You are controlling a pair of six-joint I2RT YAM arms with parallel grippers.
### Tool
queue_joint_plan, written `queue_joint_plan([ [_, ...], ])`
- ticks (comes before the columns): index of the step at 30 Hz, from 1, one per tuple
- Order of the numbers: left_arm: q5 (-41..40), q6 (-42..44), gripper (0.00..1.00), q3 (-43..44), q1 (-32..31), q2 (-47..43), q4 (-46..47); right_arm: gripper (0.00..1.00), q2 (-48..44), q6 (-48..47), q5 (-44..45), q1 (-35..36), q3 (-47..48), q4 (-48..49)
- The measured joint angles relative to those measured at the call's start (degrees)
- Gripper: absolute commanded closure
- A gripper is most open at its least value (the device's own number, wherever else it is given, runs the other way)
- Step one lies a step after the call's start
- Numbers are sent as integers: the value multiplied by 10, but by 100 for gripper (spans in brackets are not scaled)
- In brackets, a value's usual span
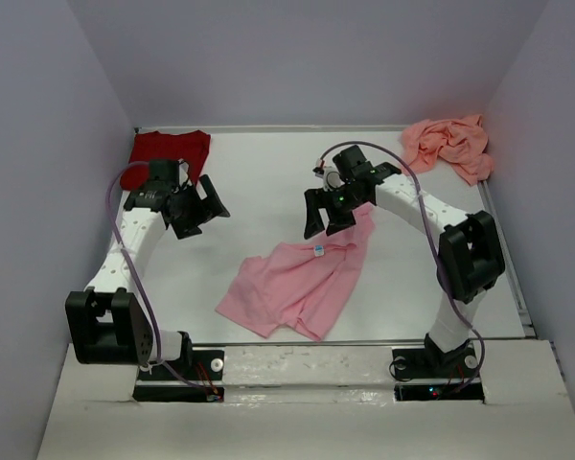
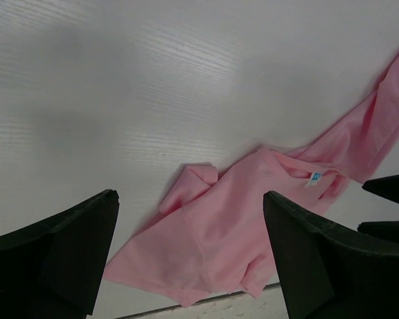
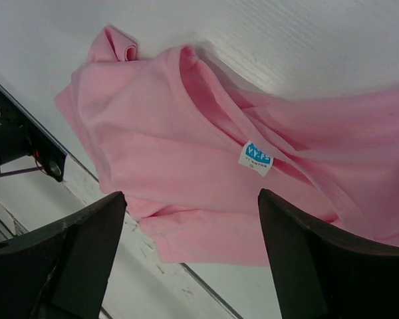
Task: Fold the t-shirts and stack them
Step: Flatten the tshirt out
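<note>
The light pink t-shirt [image 1: 292,283] lies crumpled and partly spread at the table's middle front, its small white neck label [image 1: 319,251] showing. A dark red t-shirt [image 1: 171,149] lies folded at the back left. A salmon-pink t-shirt [image 1: 450,144] is bunched at the back right. My right gripper [image 1: 326,213] hovers open over the pink tee's upper end; the right wrist view shows the tee [image 3: 186,133] and label [image 3: 256,158] beyond the open gripper [image 3: 191,195]. My left gripper [image 1: 201,206] hangs open near the red tee, holding nothing. The left wrist view has its gripper [image 2: 189,196] looking toward the pink tee [image 2: 246,226].
Grey walls close in the white table [image 1: 268,172] on the left, back and right. A raised strip [image 1: 307,353] runs along the front edge by the arm bases. The right gripper's fingers [image 2: 392,189] show at the right edge of the left wrist view.
</note>
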Motion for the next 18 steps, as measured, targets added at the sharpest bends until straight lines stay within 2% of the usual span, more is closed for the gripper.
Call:
queue_joint_plan([
  [13, 18, -38, 1, -40, 0, -50, -45, 15, 130, -20, -43, 66, 38, 69],
  [18, 16, -41, 1, -40, 0, -70, -53, 21, 152, -20, -51, 67, 75, 71],
])
